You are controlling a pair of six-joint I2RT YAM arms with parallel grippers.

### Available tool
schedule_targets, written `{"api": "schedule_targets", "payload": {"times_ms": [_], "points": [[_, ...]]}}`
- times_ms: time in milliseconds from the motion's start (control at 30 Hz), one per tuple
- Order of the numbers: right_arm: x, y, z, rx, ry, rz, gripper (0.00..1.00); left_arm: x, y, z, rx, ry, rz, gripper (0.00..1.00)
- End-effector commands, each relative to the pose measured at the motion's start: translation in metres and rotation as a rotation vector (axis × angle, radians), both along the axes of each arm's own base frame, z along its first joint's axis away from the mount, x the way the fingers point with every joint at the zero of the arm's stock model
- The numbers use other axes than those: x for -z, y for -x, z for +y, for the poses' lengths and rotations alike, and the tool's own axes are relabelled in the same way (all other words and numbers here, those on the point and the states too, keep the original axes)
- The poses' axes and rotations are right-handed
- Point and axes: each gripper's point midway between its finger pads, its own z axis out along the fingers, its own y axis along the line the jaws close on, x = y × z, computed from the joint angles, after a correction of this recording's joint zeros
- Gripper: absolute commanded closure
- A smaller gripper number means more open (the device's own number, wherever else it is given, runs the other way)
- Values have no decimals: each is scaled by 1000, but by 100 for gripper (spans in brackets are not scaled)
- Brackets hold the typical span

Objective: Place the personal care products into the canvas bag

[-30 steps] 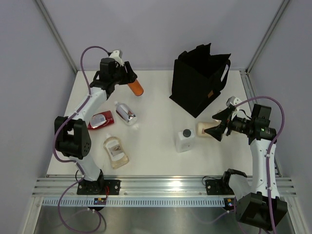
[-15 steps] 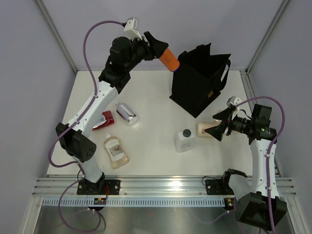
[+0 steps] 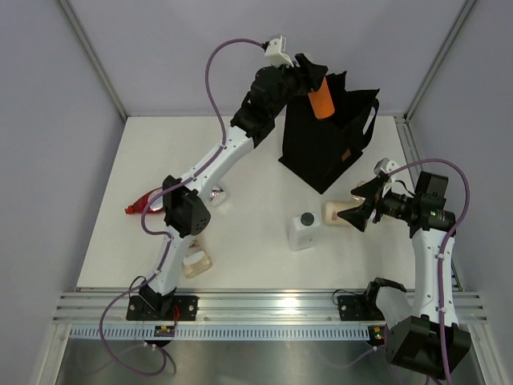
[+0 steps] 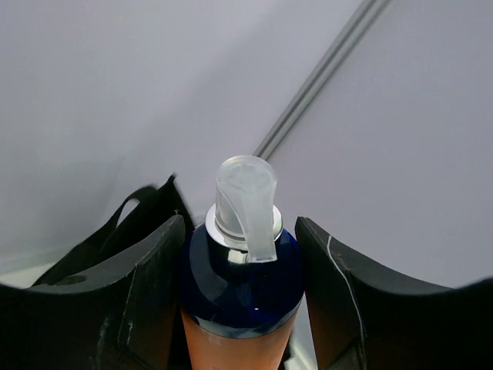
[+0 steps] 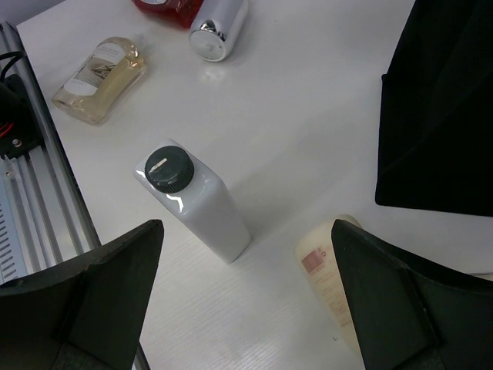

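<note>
My left arm stretches far across the surface, raised over the canvas bag at the back right. The small orange bottle hangs above the bag's mouth, its long axis near upright, base down. The left tool is partly closed, clamping the bottle's blue shoulder. The right tool gapes wide and holds nothing, beside the beige bottle.

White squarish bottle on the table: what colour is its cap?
Black cap, clearest in the right wrist view.

Left arm stretches high and forward, left end effector clamped; right end effector low, spread wide.
</note>
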Motion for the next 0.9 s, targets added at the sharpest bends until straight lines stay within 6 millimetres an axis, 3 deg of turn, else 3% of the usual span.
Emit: {"api": "schedule_targets", "payload": {"times_ms": [0, 300, 500, 633, 867], "points": [[-5, 1, -1, -6, -1, -31, 1, -69, -2, 25, -97, 212, -143, 100], [-6, 2, 0, -10, -2, -35, 0, -65, 0, 11, -90, 235, -151, 100], [-4, 2, 0, -9, -3, -29, 1, -95, 15, 21, -82, 353, -153, 100], [-4, 1, -1, -9, -2, -32, 1, -109, 14, 36, -123, 492, -119, 100], [-1, 1, -1, -9, -6, -21, 0, -75, -18, 43, -231, 626, -21, 100]]}}
